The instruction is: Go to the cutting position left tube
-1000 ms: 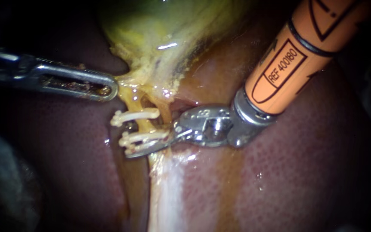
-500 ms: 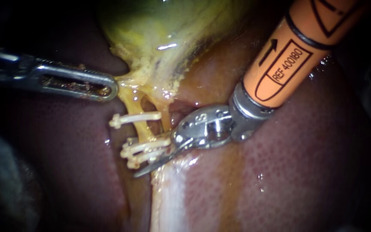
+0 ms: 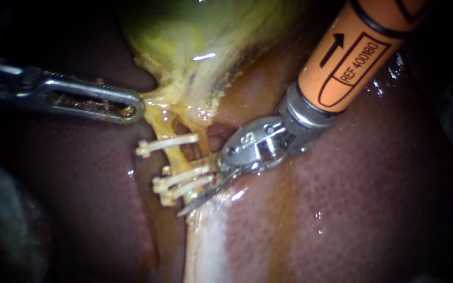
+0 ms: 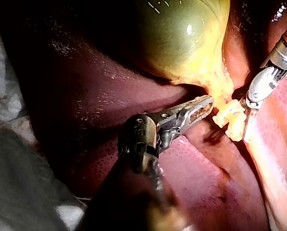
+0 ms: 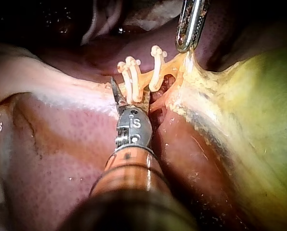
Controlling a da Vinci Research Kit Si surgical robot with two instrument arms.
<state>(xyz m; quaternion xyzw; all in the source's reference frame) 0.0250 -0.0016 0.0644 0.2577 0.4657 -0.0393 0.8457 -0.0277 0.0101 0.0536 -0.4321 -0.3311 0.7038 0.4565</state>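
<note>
Bright centre, dark edges (wet glare).

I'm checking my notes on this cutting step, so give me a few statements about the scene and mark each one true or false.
1. Three white clips sit by the right instrument. True.
2. The right instrument is shut. False: its blades stand apart, so it is open.
3. The left instrument holds a clip. False: it is shut on yellowish tissue at the lower edge of the gallbladder.
4. The right instrument's shaft is orange. True.
</note>
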